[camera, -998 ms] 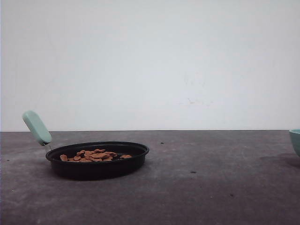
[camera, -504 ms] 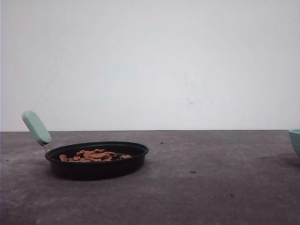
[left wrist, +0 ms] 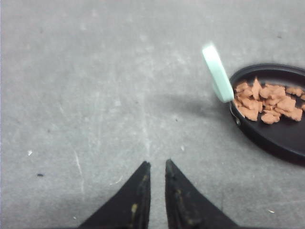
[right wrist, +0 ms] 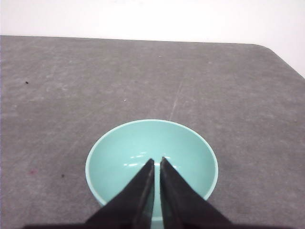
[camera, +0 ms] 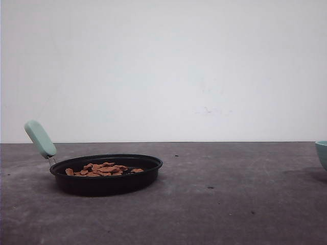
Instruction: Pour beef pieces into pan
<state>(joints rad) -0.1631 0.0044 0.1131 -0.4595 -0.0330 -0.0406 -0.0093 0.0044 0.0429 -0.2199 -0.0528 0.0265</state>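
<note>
Hanging over bare grey desk point(left wrist: 95, 86), the left gripper point(left wrist: 156, 164) has its two dark fingers drawn almost together with a thin slit between them, clenched on nothing. The desk surface under it is matte, scuffed and flecked with pale scratches. Off to one side of this gripper sits the pan point(left wrist: 281, 138), black, round and shallow, its pale mint handle point(left wrist: 217, 72) tilted upward and away from the rim, toward the desk's left edge in the front view. The beef pieces point(left wrist: 267, 101) lie in a loose heap inside the pan, nearer the handle side. In the front view the pan point(camera: 106, 176) stands near the desk's left edge, the pieces point(camera: 101, 169) showing above its low wall.

The right gripper point(right wrist: 157, 162) is likewise pinched nearly closed and empty, poised above a teal bowl point(right wrist: 119, 148) with a bare inside. This bowl sits at the desk's right edge point(camera: 322, 153), well apart from the pan. A plain white wall point(camera: 163, 66) rises behind the desk's far edge.
</note>
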